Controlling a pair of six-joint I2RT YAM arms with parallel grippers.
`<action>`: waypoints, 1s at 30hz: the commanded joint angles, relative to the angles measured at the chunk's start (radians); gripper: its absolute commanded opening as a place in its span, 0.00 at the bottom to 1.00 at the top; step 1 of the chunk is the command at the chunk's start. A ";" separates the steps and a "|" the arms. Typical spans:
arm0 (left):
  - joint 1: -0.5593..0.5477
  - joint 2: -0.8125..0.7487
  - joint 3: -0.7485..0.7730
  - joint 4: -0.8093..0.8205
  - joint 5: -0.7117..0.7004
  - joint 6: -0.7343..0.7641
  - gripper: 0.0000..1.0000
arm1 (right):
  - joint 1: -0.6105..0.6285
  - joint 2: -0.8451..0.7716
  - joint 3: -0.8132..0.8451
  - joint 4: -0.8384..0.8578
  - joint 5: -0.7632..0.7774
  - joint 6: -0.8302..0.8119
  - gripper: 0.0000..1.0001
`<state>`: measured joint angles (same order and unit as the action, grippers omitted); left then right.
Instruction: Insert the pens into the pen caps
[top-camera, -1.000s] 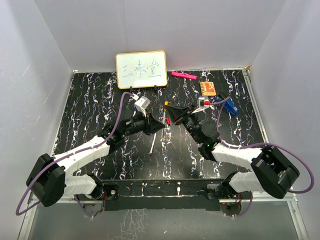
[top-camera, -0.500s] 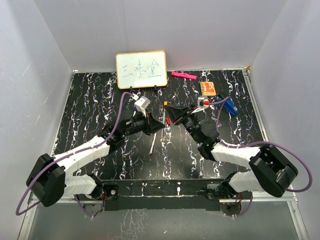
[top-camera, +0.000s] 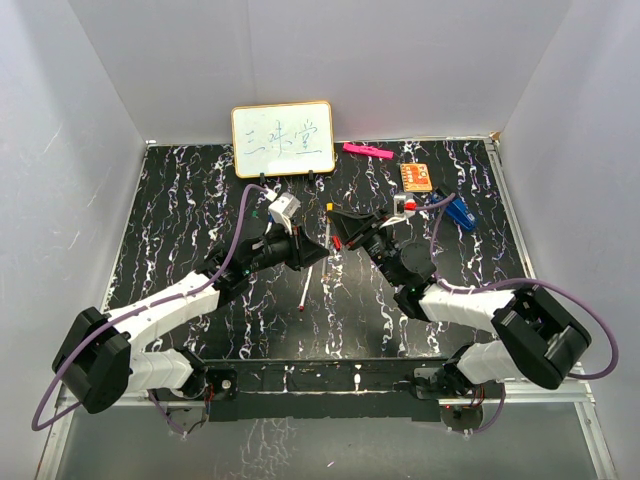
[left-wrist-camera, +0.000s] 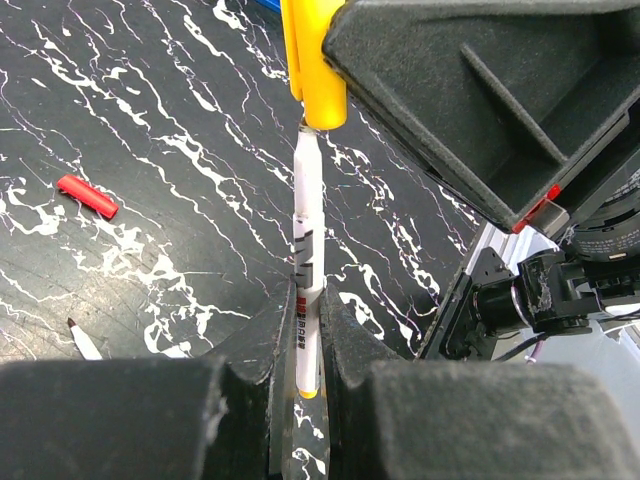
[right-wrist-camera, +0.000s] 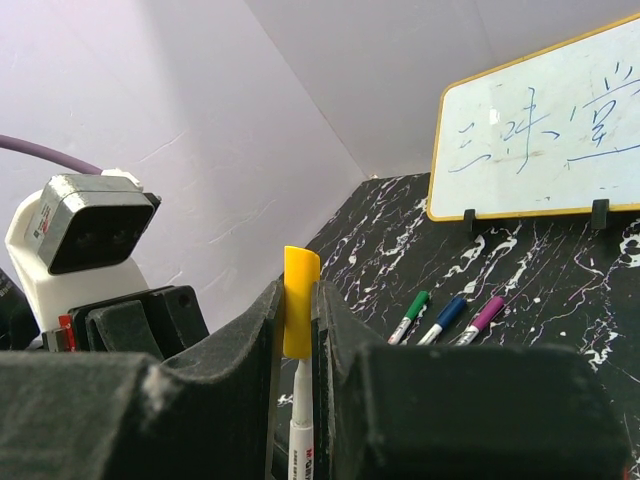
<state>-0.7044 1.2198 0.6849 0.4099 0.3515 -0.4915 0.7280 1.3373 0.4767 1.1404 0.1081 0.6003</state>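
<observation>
A white pen (left-wrist-camera: 308, 262) with a yellow end stands between the fingers of my left gripper (left-wrist-camera: 308, 300), which is shut on its barrel. Its tip sits in the mouth of a yellow pen cap (right-wrist-camera: 300, 300), and my right gripper (right-wrist-camera: 298, 305) is shut on that cap. The pen's thin neck (right-wrist-camera: 301, 385) still shows below the cap. In the top view the two grippers (top-camera: 318, 250) (top-camera: 336, 222) meet mid-table. A red-tipped pen (top-camera: 304, 290) lies on the table, with a red cap (left-wrist-camera: 87, 196) nearby. Green (right-wrist-camera: 411, 312), blue (right-wrist-camera: 446, 314) and purple (right-wrist-camera: 484, 314) capped pens lie side by side.
A whiteboard (top-camera: 283, 139) stands at the back edge. A pink bar (top-camera: 367, 151), an orange card (top-camera: 416, 177) and a blue clip-like object (top-camera: 459, 213) lie at the back right. White walls close in the black marbled table (top-camera: 180, 220).
The right arm's rear links have shifted slightly left. Both grippers, the pen and the yellow cap stay where they were.
</observation>
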 joint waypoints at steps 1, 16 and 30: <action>-0.004 -0.025 -0.012 0.041 0.017 -0.002 0.00 | -0.003 0.021 0.030 0.044 -0.008 -0.031 0.00; -0.006 -0.035 -0.028 0.041 -0.011 -0.016 0.00 | -0.003 0.018 0.036 0.052 -0.011 -0.033 0.00; -0.006 -0.029 -0.026 0.066 -0.014 -0.025 0.00 | -0.002 0.024 0.019 0.046 -0.031 -0.015 0.00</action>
<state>-0.7055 1.2186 0.6540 0.4408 0.3405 -0.5175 0.7280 1.3682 0.4839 1.1481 0.0937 0.5793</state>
